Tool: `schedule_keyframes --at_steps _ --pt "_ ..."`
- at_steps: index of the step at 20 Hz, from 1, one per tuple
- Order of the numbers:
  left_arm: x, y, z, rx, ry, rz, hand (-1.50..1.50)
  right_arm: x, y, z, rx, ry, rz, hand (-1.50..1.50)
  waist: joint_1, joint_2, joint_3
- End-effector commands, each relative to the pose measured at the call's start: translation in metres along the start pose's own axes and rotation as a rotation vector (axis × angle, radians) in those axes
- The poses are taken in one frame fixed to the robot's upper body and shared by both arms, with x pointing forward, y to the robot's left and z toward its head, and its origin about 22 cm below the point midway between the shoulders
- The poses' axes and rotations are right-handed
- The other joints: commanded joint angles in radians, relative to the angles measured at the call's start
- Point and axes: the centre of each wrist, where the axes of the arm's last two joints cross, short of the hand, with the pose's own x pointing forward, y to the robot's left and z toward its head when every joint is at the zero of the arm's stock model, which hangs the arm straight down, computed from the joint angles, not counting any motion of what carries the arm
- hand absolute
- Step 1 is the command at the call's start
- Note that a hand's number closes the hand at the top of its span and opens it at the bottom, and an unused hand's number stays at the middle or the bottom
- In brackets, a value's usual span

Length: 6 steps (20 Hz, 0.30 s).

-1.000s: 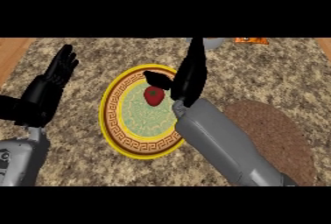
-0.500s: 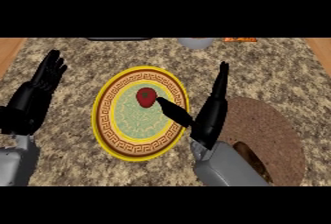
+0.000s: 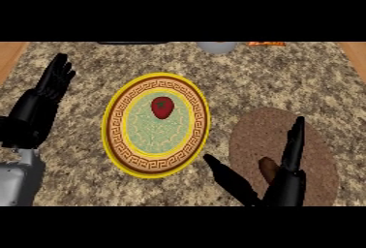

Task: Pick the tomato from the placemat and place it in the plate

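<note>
The small red round tomato (image 3: pixel 163 107) already sits in the yellow-rimmed patterned round plate (image 3: pixel 118 145), up and left of the right robot hand (image 3: pixel 280 186), which is spread empty over the brown round woven placemat (image 3: pixel 250 131), so only withdrawing looks left.

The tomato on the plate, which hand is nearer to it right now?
Left, narrowly. The left hand rests open beside the plate's left rim, about level with the tomato. The right hand is open, lower right of it, over the brown placemat.
</note>
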Motion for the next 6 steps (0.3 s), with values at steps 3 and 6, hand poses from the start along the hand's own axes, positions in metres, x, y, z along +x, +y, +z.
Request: schedule_keyframes --at_steps 3,6 --pt "0.002 0.009 -0.005 -0.005 -0.012 -0.002 0.0 -0.014 -0.055 0.009 0.037 -0.007 0.055 -1.5 0.008 0.004 0.001" --pt "0.008 0.004 -0.003 -0.004 -0.001 -0.001 0.0 -0.003 -0.073 0.02 -0.01 -0.036 0.115 -1.5 0.004 0.002 0.0"
